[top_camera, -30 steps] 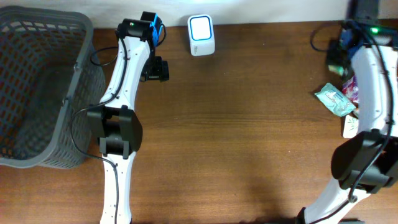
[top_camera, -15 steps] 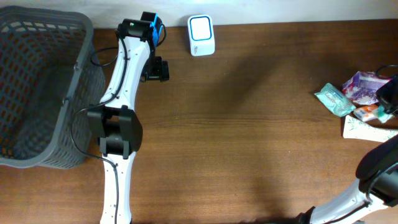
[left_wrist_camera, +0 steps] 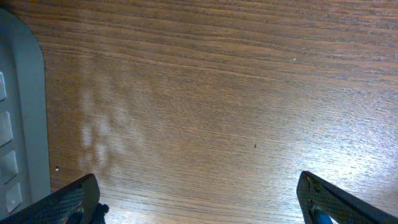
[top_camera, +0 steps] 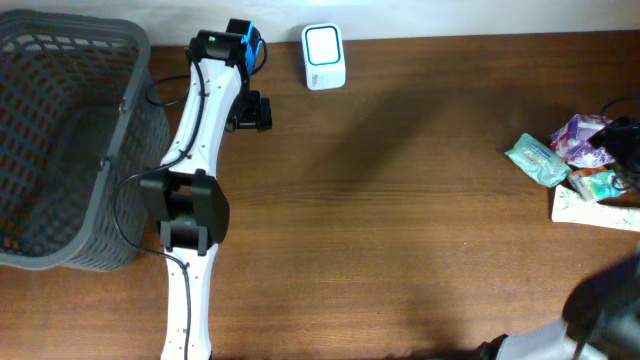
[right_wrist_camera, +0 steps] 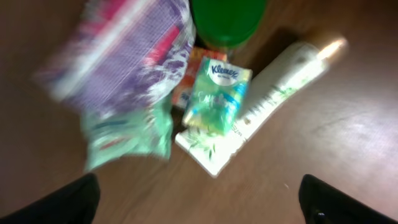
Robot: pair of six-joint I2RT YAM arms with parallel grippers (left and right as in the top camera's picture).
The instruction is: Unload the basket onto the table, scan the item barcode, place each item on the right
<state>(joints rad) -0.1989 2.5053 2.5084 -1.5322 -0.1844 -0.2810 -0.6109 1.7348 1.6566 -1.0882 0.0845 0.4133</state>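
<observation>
**Overhead.** Showing the left tool (top_camera: 252, 112) hanging over bare tabletop (top_camera: 400, 220). Placing the grey basket (top_camera: 75, 42) well off to one side of that tool and the white scanner (top_camera: 324, 57) near its other side, not touching. Catching the right tool (top_camera: 622, 140) only as a dark shape at the frame edge, poised over a pile of goods and giving no reading of its jaws from here. Logging in that pile a mint packet (top_camera: 538, 160), a purple packet (top_camera: 578, 132) and a white tube (top_camera: 590, 208), all clustered by the right tool and lying far from the scanner.

**Left wrist.** Showing the left tool (left_wrist_camera: 199, 208) gaping wide, with fingertips (left_wrist_camera: 74, 199) sitting at the two lower corners and gripping nothing. Looking down on bare wood grain beneath the tool. Catching a strip of the basket at the tool's left.

**Right wrist.** Blurring somewhat. Showing the right tool (right_wrist_camera: 199, 202) spread wide, holding nothing and touching nothing. Logging directly ahead of the tool a tissue pack (right_wrist_camera: 217, 93), lying across the white tube and slanting away to the tool's right. Placing the purple packet ahead and to the left, with the mint packet just nearer the tool, the two overlapping. Noting an orange pack (right_wrist_camera: 194, 61) peeking out between purple packet and tissue pack, and a green round object (right_wrist_camera: 227, 18) farthest ahead.
</observation>
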